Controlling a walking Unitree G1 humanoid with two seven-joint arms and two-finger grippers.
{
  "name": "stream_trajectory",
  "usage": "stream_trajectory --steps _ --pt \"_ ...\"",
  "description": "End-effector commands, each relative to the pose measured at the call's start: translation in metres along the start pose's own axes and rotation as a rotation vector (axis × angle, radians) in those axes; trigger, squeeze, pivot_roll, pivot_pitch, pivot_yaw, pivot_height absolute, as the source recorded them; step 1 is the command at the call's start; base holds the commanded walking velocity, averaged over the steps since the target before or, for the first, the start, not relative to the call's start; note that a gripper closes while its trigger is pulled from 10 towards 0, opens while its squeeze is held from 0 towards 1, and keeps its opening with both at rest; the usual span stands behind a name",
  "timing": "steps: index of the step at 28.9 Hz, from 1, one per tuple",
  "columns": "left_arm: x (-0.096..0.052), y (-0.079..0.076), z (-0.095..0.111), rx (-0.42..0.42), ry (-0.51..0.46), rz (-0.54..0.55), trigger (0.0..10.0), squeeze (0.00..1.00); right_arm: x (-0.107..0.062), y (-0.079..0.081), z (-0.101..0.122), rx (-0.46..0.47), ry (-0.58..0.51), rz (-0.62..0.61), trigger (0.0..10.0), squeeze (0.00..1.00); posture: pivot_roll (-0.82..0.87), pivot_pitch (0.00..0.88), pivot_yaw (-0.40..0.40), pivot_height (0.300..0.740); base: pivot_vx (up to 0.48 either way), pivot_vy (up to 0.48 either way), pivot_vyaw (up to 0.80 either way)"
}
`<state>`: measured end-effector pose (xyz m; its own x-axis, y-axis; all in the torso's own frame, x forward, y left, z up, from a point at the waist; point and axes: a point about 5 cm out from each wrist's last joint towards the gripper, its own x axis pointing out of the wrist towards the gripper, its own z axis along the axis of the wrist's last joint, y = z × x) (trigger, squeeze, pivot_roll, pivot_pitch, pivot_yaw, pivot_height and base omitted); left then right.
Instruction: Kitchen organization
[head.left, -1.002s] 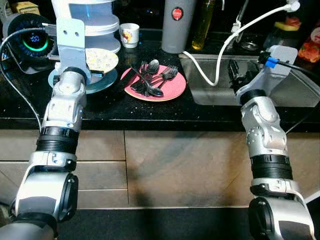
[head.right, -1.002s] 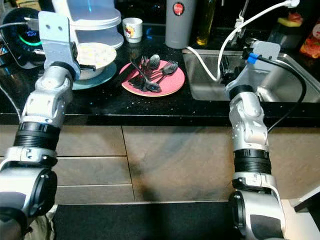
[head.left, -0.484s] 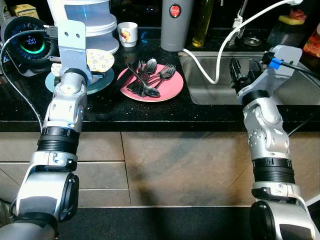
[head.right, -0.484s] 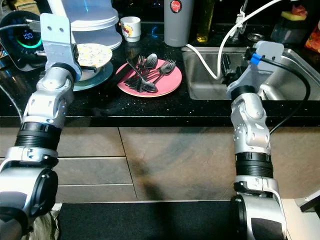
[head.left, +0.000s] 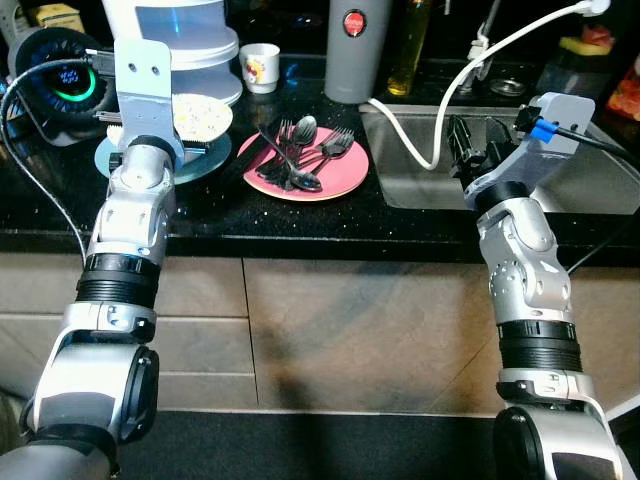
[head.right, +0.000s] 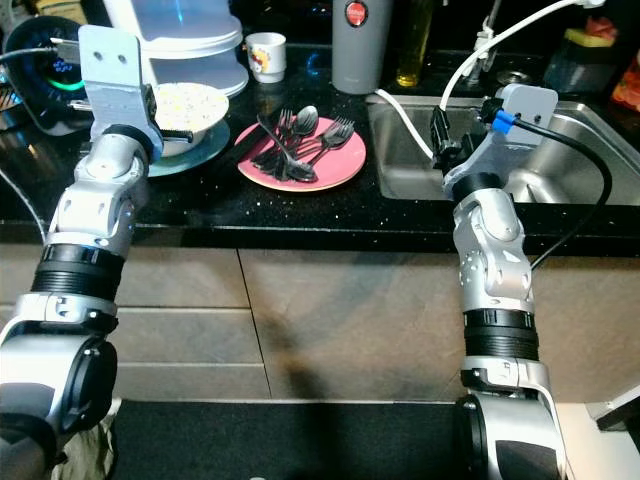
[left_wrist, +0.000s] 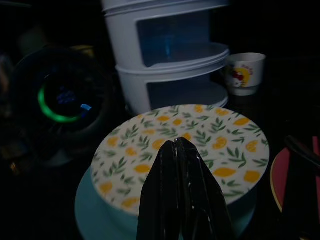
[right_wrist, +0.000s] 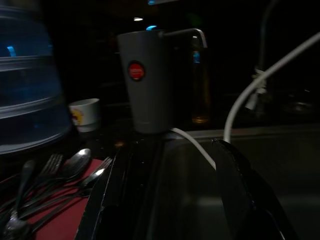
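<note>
Trouble looks likeliest at the left claw (left_wrist: 181, 192), whose fingers are pressed together over the near rim of the lemon-print plate (left_wrist: 190, 150) stacked on the teal plate (head.left: 200, 165); I cannot tell whether the rim is really pinched, so a lift might let it slide toward the white tiered container (head.left: 180, 40). The right claw (right_wrist: 180, 200) hangs wide open and empty above the sink (head.left: 600, 190), beside the white cable (head.left: 440, 100). A careless sweep across the desk (head.left: 300, 225) could snag that cable or scatter the cutlery (head.left: 300, 155) heaped on the pink plate (head.left: 340, 180).

No legible txt; red badge on grey tumbler (head.left: 352, 50) too blurred (unreadable).
</note>
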<state>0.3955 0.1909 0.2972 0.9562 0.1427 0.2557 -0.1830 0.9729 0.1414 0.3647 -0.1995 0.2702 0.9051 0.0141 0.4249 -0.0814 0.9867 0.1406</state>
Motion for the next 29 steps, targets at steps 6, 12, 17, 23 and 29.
stream_trajectory --steps 6,12,17,23,29 --pt "0.001 -0.002 -0.003 -0.003 0.014 0.003 10.0 0.00 -0.001 0.000 0.002 -0.006 -0.001 0.008 10.0 0.00 0.07 0.044 0.004 0.740 0.000 -0.280 0.00" --pt "0.001 -0.001 -0.003 -0.008 0.018 0.011 10.0 0.00 -0.002 0.000 0.002 -0.005 -0.001 0.013 10.0 0.00 0.07 0.044 0.003 0.740 0.000 0.000 0.00" --pt "0.001 -0.002 -0.003 -0.008 0.026 0.001 10.0 0.00 -0.002 0.001 0.002 -0.003 -0.001 0.017 10.0 0.00 0.07 0.044 0.003 0.740 0.000 0.000 0.00" --pt "-0.003 -0.015 -0.011 -0.141 0.195 -0.225 10.0 0.00 -0.004 -0.001 0.003 -0.006 0.003 0.005 10.0 0.00 0.08 0.050 -0.003 0.740 0.000 0.000 0.00" --pt "0.011 -0.022 -0.025 -0.127 0.287 -0.196 10.0 0.00 0.000 -0.002 0.004 -0.013 0.008 0.014 10.0 0.00 0.11 0.047 -0.020 0.740 0.000 0.000 0.00"
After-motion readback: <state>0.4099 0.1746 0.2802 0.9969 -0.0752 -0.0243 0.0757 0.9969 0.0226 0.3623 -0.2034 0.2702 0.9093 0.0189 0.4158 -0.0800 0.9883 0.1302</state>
